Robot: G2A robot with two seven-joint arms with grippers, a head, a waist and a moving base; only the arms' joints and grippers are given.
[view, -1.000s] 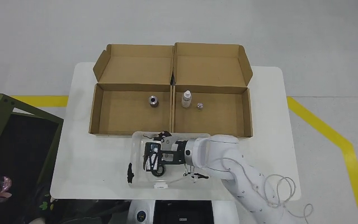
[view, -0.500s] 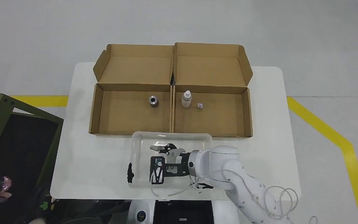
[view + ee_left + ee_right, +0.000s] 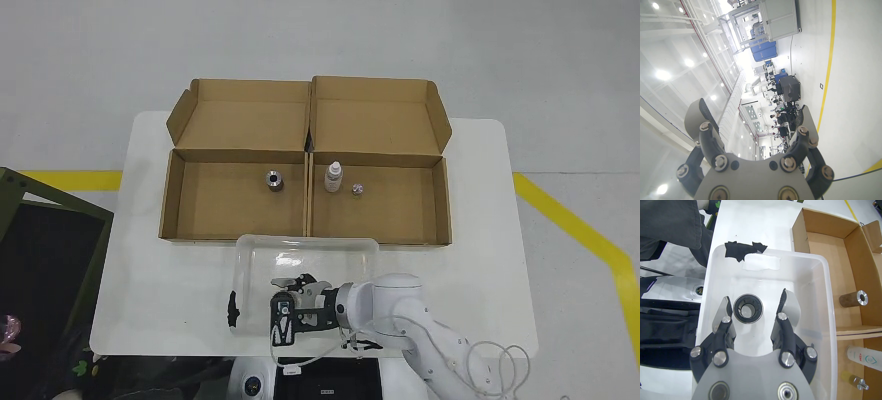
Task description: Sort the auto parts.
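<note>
Black sleeve (image 3: 748, 308) is lying unsorted in the white tray (image 3: 826, 279) at the surface's (image 3: 130, 280) near edge, with the right gripper's (image 3: 756, 294) fingers (image 3: 789, 302) released either side. Metal cylinder (image 3: 273, 180), bottle (image 3: 333, 176) and bolt (image 3: 356, 188) are sitting in the cardboard boxes (image 3: 175, 200). The left gripper (image 3: 753, 109) is gaping.

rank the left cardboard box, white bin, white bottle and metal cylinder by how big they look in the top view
1. left cardboard box
2. white bin, partly covered by an arm
3. white bottle
4. metal cylinder, about as wide as the bottle but seen end-on, so shorter
</note>
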